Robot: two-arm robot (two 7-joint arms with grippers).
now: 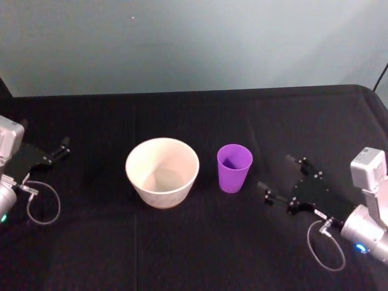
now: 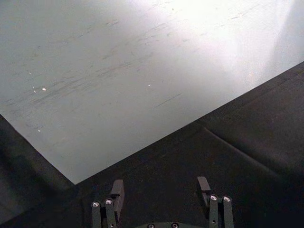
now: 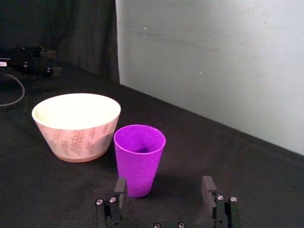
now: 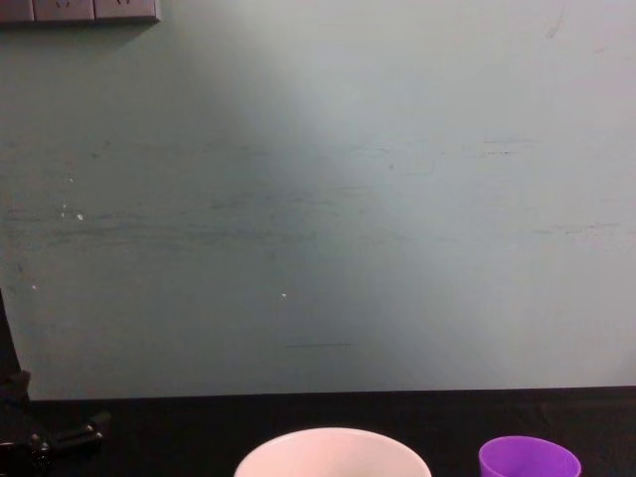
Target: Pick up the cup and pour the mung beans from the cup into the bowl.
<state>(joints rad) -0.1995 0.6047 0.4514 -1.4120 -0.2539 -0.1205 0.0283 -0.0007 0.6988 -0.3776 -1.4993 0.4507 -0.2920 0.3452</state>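
the small purple plastic cup (image 1: 234,168), likely light and slippery, stands right of centre beside the wide white bowl (image 1: 162,171), where the right gripper (image 1: 280,177), spread wide lower right, should clasp mid-wall, the left gripper (image 2: 160,183) parked far left, likewise spread.

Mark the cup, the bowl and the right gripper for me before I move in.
cup (image 1: 233,180), head view, on its purple outer wall.
bowl (image 1: 160,197), head view, on its near outer wall.
right gripper (image 1: 275,172), head view, midway between its open fingertips.
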